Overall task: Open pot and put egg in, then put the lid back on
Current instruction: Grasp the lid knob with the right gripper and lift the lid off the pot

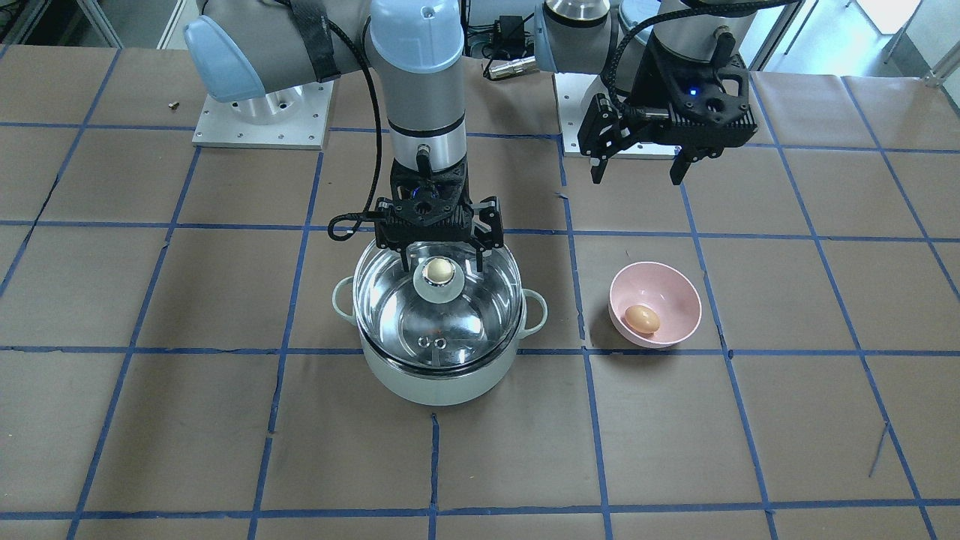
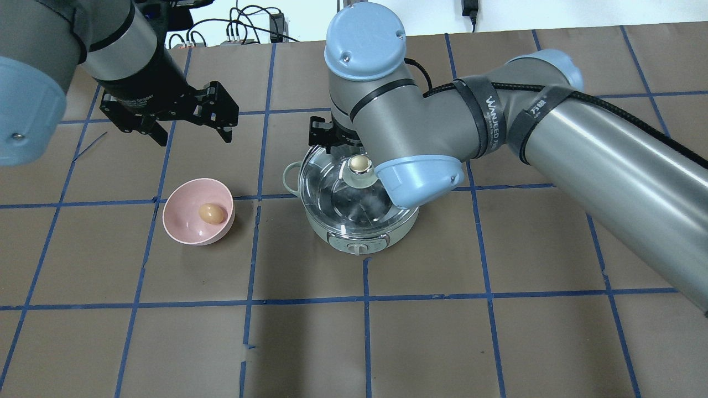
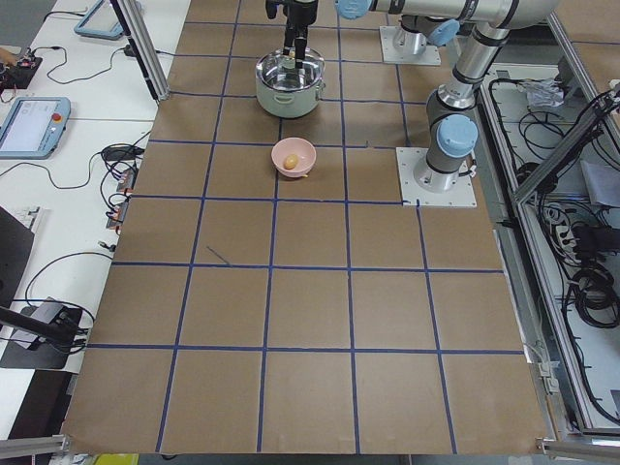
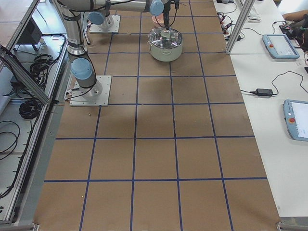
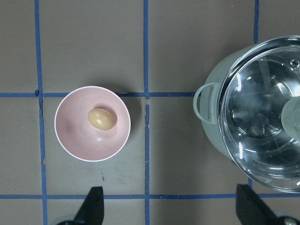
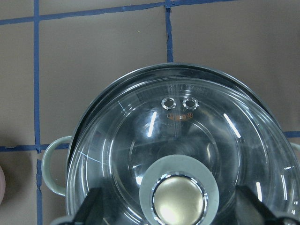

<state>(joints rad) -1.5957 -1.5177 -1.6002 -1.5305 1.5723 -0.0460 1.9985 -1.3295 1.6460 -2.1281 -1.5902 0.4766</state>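
Brown paper, matte and creased, covers the table (image 1: 150, 420), and blue tape lines divide it into large squares. Near the middle stands the pot (image 1: 439, 386), round and pale mint green, with a mirror-bright steel inside and a small loop handle on each side. A dial (image 2: 359, 249) sits low on its outer wall.

The lid (image 1: 390, 315), a clear glass dome as wide as the pot, covers the pot's mouth; whether it is seated flush I cannot tell. At its centre a pale green disc carries a rounded metallic knob (image 1: 437, 271). Two small steam holes (image 6: 180, 102) pierce the glass near the rim, and a tiny reddish print (image 6: 180, 116) below them is too small to read.

The right gripper (image 1: 442, 261) hangs straight down over the lid. Its black fingers are spread wide, one on each side of the knob, and neither touches it.

The egg (image 1: 643, 319), a smooth tan oval, lies inside a pink bowl (image 1: 679, 292) with a glossy surface. The bowl stands near the pot on the robot's left, apart from it.

The left gripper (image 1: 637, 174) hovers above the table with its fingers apart and nothing between them.

A black strap (image 2: 489, 119) on the right arm bears white lettering that looks like "WANJEED".
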